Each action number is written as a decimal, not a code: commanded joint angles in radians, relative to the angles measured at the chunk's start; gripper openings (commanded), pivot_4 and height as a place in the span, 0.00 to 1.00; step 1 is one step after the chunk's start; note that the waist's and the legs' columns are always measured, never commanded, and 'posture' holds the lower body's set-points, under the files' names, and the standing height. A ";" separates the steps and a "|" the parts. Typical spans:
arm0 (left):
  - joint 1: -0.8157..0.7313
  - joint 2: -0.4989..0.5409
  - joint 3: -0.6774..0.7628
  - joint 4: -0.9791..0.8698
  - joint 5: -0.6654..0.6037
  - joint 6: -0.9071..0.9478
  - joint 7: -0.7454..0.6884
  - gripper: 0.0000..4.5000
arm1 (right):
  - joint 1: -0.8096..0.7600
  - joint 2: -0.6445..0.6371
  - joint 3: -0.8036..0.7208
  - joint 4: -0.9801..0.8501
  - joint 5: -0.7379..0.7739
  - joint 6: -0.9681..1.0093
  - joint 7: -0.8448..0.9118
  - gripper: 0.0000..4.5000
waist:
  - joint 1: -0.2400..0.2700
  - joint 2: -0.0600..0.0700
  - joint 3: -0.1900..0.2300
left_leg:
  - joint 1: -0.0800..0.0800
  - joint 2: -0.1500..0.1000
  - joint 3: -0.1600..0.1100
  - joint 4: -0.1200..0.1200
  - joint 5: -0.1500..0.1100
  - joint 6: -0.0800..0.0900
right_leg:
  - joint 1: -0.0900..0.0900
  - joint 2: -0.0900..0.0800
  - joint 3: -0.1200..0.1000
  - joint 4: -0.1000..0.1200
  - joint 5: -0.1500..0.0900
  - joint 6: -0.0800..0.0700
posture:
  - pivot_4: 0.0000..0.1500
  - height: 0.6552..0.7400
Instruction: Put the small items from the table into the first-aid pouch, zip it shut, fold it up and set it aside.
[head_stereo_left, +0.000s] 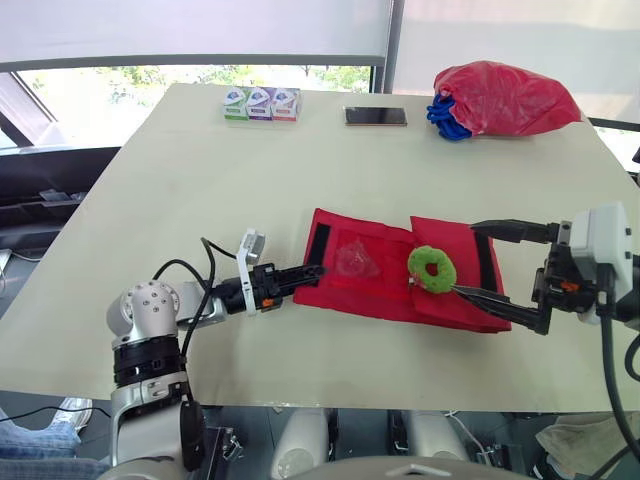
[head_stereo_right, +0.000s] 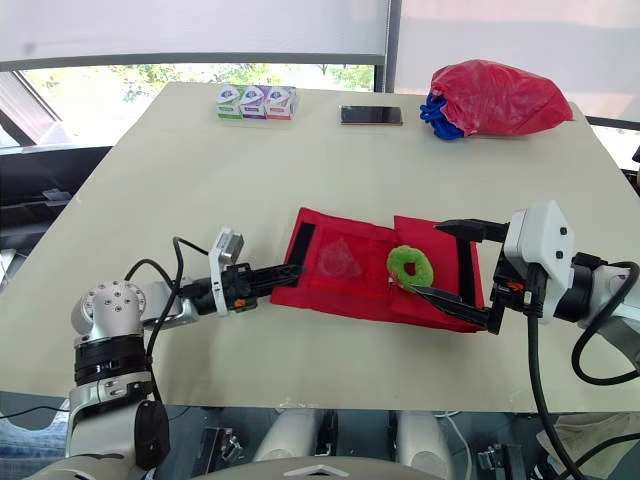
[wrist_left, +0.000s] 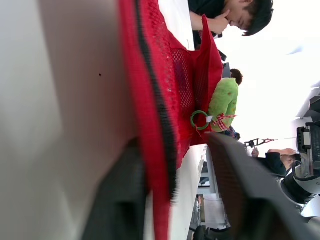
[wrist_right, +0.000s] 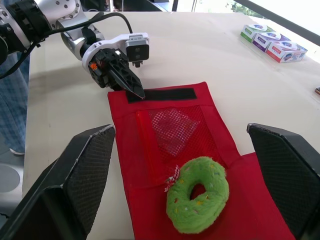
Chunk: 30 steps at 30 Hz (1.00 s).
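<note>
Pouch lay opened out flat near the front edge of the worktop, a red fabric case with a mesh pocket in its left half and a black fastening strip along its left end. On top of it, just right of the pocket, rested a green plush ring, not yet tucked in.

The left tool sat at the pouch's left end, touching the hem beside the strip; whether it had actually clamped the fabric could not be told. The right tool was spread wide over the pouch's right half, one finger on each side of the ring and neither touching it.

By its look the ring was light and squashy, so it would likely give under a pinch rather than slip. The best hold seemed to be across one side of the loop, clear of the little ribbon that might snag on the mesh. The pouch looked limp and thin and would probably sag and crease if lifted by one corner. The stitched hem or the strip, where the cloth is doubled, offered the firmer purchase for pinning it down.

Three small boxes stood side by side at the far edge
</note>
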 joint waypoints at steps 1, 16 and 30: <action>0.010 0.024 0.027 -0.023 -0.027 0.007 -0.012 0.07 | -0.021 0.003 0.009 -0.013 -0.006 -0.020 0.002 1.00 | 0.000 0.000 0.000 | 0.000 0.000 0.000 0.000 0.000 0.000 | 0.000 0.000 0.001 0.000 0.000 0.000 | 1.00 1.00; 0.108 0.294 0.004 -0.062 -0.092 -0.040 -0.262 0.00 | -0.142 0.052 0.257 0.107 -0.213 -0.010 -0.055 0.88 | -0.001 0.000 0.000 | 0.000 0.001 0.001 -0.002 0.000 -0.001 | -0.003 -0.016 -0.015 0.000 0.000 -0.004 | 1.00 1.00; -0.034 0.334 -0.067 -0.115 -0.129 -0.098 -0.362 0.00 | -0.342 0.201 0.689 0.414 -0.603 -0.052 -0.040 0.02 | 0.000 -0.001 0.001 | -0.005 -0.001 0.001 -0.003 0.002 -0.004 | -0.006 -0.022 -0.031 -0.002 0.001 -0.006 | 1.00 1.00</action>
